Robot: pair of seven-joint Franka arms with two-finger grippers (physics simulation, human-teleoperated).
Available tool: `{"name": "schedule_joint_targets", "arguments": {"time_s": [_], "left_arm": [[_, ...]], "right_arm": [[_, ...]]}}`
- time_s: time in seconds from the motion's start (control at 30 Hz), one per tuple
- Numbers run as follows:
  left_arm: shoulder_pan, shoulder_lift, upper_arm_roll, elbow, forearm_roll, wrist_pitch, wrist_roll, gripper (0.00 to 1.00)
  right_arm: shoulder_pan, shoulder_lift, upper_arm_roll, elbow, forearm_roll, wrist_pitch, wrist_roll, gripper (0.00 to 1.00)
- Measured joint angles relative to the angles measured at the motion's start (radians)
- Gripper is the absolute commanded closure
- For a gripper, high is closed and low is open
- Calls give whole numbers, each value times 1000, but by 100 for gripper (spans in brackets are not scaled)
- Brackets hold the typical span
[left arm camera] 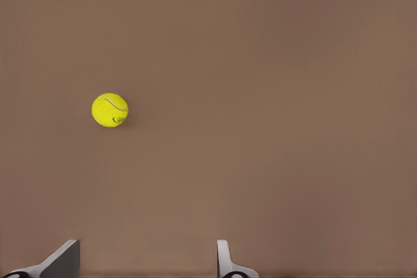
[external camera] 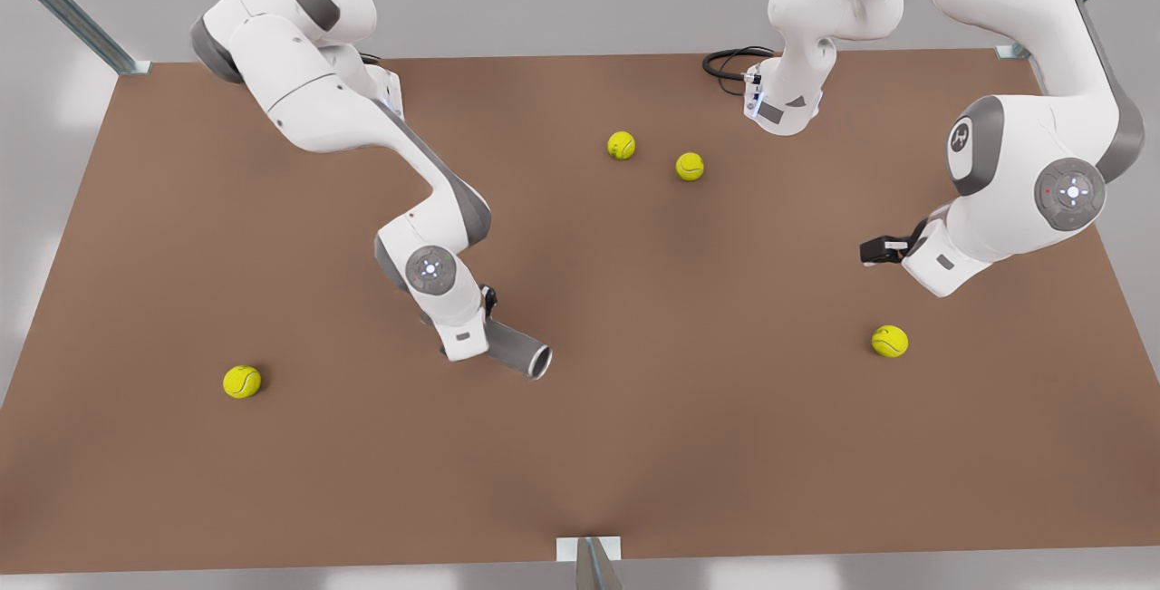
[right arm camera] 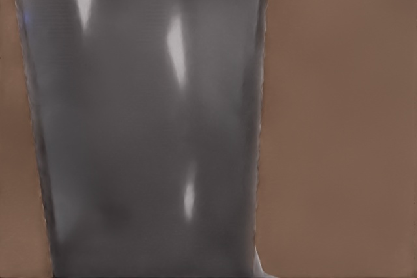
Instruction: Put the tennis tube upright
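The right gripper (external camera: 494, 336) holds the tennis tube (external camera: 518, 350) between its fingers. Held tilted above the table (external camera: 634, 445), the grey tube shows its silvery rim. Left gripper (left arm camera: 146, 262), fingers apart, holds nothing above a tennis ball (left arm camera: 109, 109); the front view places it well away from the tube.

Above the flat brown desk (external camera: 580, 445), the plain grey cylindrical tennis tube (external camera: 517, 350) is held tilted just 7 o'clock of centre, its rimmed end toward 4 o'clock. Two small yellow-green tennis balls (external camera: 621, 145) (external camera: 690, 166) sit side by side toward 12 o'clock. A third ball (external camera: 242, 382) rests at 8 o'clock, a fourth (external camera: 890, 341) at 4 o'clock.
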Motion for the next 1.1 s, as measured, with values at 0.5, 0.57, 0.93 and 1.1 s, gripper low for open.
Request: {"name": "schedule_joint_targets", "arguments": {"time_s": [0.5, 0.57, 0.93, 1.1], "left_arm": [[1, 20, 0, 0, 0, 1, 0, 0], [3, 23, 0, 0, 0, 1, 0, 0], [2, 28, 0, 0, 0, 6, 0, 0], [79, 241, 18, -67, -287, 25, 6, 0]], "right_arm": [[441, 348, -133, 516, -54, -18, -65, 18], [503, 426, -168, 615, -53, -19, -66, 13], [319, 139, -175, 669, 203, -611, 147, 0], [11, -356, -298, 162, 165, -533, 400, 0]]}}
